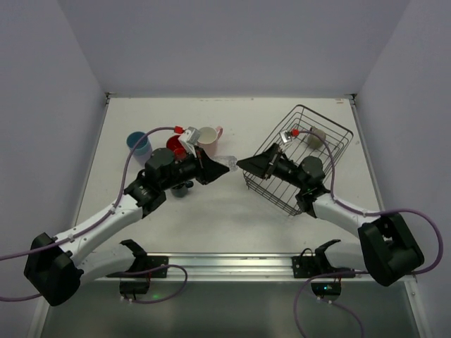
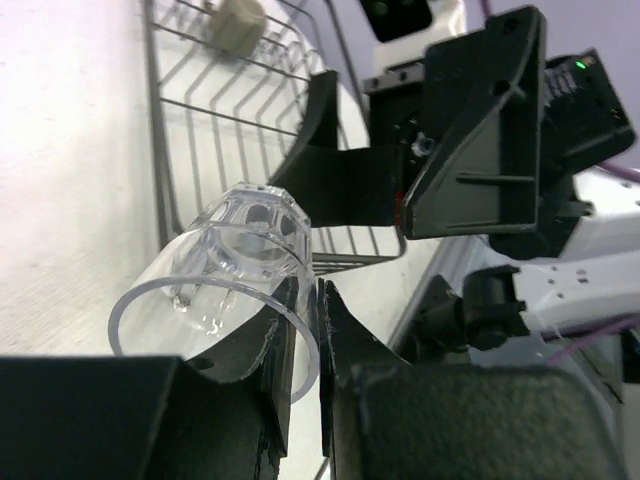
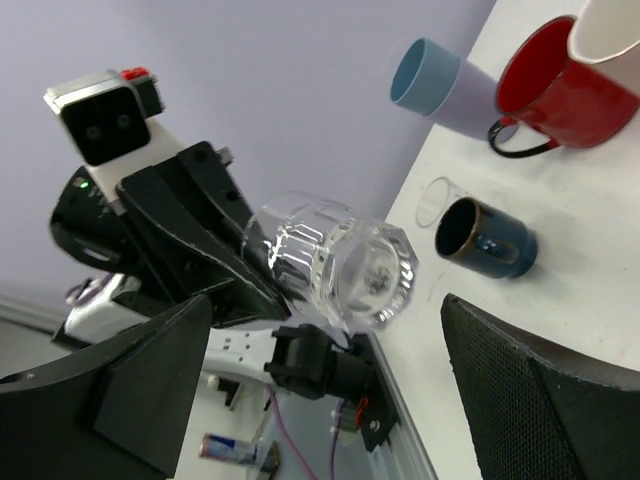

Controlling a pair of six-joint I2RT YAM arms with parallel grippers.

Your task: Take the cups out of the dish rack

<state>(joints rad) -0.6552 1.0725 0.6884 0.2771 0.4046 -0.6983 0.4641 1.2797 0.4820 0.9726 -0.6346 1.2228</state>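
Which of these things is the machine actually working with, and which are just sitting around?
Part of the job: dish rack, beige cup inside it, clear glass cup in the left gripper, light blue cup, red cup, pale mug, dark blue cup.
Just there: mounting rail, purple cable.

The glass (image 3: 340,260) is clear, the mug (image 3: 560,95) red, the rack (image 1: 343,144) black

Dish rack (image 1: 337,141) near table's (image 1: 232,222) right rear corner; one cup (image 1: 316,136) inside, at far side. Other cups (image 1: 173,143) grouped left rear. Glass (image 1: 227,165) over table middle, between them
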